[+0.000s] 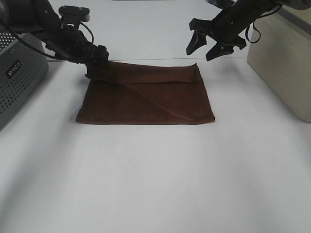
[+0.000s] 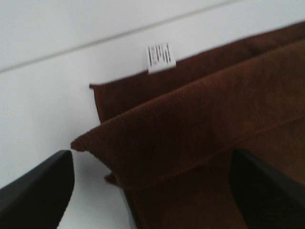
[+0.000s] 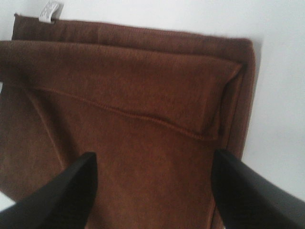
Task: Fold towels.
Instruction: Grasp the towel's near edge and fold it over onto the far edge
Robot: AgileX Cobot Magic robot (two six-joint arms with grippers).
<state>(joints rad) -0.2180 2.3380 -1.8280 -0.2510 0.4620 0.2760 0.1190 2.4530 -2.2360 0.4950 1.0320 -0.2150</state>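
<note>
The dark reddish-brown towel [image 1: 146,99] lies folded on the white table [image 1: 155,184], with a folded-over flap along its far edge. Its white tag [image 2: 159,57] sits at the far left corner and also shows in the right wrist view [image 3: 50,12]. My left gripper [image 1: 97,65] is low at the towel's far left corner. Its fingers are spread wide, with the folded flap [image 2: 190,124] between them [image 2: 151,157]. My right gripper [image 1: 200,53] is open and empty, raised above the towel's far right corner [image 3: 153,155].
A grey perforated box [image 1: 14,73] stands at the left edge of the table. A beige box [image 1: 286,58] stands at the right. The towel's near edge [image 1: 146,122] lies mid-table, with bare white table in front of it.
</note>
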